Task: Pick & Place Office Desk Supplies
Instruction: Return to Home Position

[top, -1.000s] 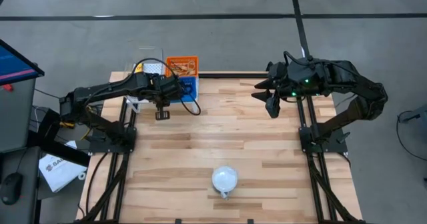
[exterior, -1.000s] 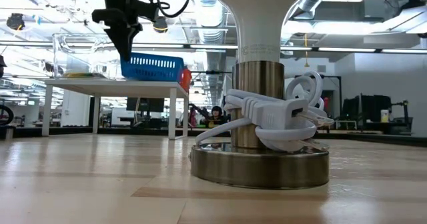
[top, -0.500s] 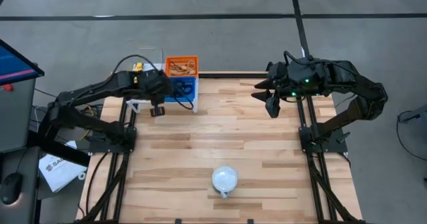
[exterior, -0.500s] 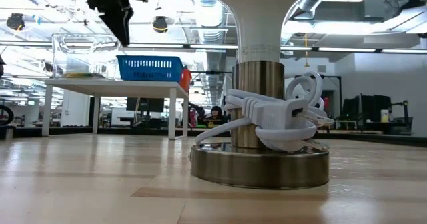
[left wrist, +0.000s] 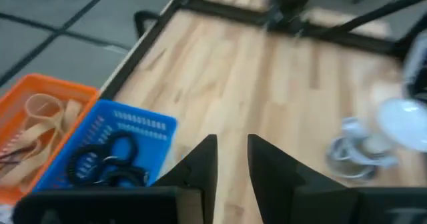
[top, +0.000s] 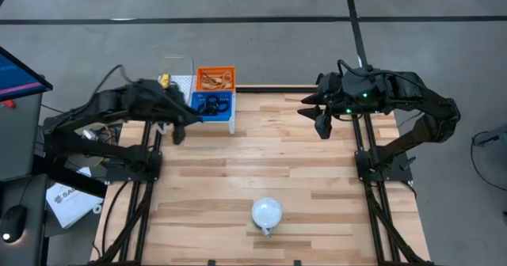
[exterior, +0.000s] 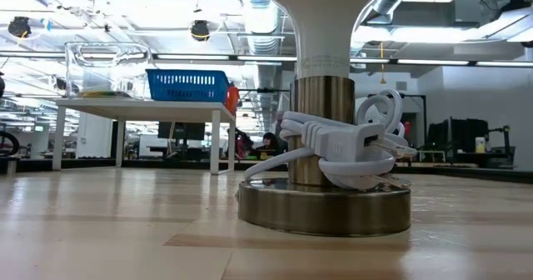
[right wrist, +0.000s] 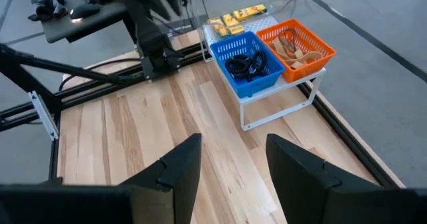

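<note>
Our left gripper (top: pixel 176 131) is hanging over the far-left corner of the table (top: pixel 261 159), just on the near side of the shelf (exterior: pixel 141 103). Past our left wrist we are seeing its fingers (left wrist: pixel 203 161) standing a little apart and gripping nothing. Our right gripper (top: pixel 323 128) is hovering over the far-right part of the table, well apart from the shelf. Its fingers (right wrist: pixel 180 164) are partly open and are likewise carrying nothing.

Nearest to us, close to the table's near edge, a white dome (top: pixel 267 212) is sitting. At table height we are seeing it standing on a round metal base (exterior: pixel 325 209), with a white cable (exterior: pixel 341 142) wound around its stem.

Farther on, at the far-left edge, the white shelf is carrying all the supplies. On its near side the blue basket (right wrist: pixel 265 82) is holding the black rings (right wrist: pixel 243 64). Just behind it the orange basket (right wrist: pixel 310 61) is holding the tan bands (right wrist: pixel 290 44). We are seeing the two baskets standing side by side, though we cannot tell whether they are touching. Beside the orange basket, toward our left arm, the clear bin (exterior: pixel 104 63) is holding the yellow clips (right wrist: pixel 233 16).

Farthest off, beyond the table, we are looking into a brightly lit hall.
</note>
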{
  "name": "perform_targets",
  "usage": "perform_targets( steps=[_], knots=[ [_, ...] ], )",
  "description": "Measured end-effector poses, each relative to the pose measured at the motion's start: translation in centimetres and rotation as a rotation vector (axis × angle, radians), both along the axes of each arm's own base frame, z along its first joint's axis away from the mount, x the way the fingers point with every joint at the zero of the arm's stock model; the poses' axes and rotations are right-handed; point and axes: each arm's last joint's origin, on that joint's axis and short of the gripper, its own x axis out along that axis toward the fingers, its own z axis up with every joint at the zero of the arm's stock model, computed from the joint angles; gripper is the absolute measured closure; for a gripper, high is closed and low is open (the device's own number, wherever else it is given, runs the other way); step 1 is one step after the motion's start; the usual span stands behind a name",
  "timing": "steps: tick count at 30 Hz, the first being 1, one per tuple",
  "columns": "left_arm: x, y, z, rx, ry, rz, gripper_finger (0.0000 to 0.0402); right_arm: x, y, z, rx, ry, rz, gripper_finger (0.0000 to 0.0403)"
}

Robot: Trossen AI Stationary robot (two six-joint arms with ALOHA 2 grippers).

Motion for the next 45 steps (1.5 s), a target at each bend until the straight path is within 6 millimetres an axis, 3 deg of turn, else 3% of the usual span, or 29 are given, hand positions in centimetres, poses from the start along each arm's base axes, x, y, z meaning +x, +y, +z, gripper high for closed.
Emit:
perform_targets(
  steps=[3,7,18,25,37,45],
  knots=[
    [-1.7,-0.6,0.0,-0.051,-0.067,-0.067,0.0341,0.1,-0.1,0.1,-0.013,-0.015,-0.02,0.0237],
    [-3.1,-1.0,-2.1,-0.1,-0.172,-0.085,0.036,0.2,-0.1,0.4,-0.025,-0.05,-0.034,0.0237],
    [-5.4,-1.5,-13.5,-0.126,-0.411,-0.099,0.04,0.8,-0.1,1.5,0.001,-0.189,-0.051,0.0237],
    [-6.1,-1.7,-18.4,-0.111,-0.515,-0.124,0.04,1.5,0.3,2.2,0.0,-0.27,-0.031,0.0237],
    [-5.9,-1.8,-22.1,-0.11,-0.547,-0.145,0.0401,5.1,0.5,1.7,0.0,-0.336,-0.027,0.0237],
    [-5.6,-1.7,-23.6,-0.09,-0.584,-0.144,0.0401,5.8,0.5,1.3,0.022,-0.334,-0.037,0.0237]
  ],
)
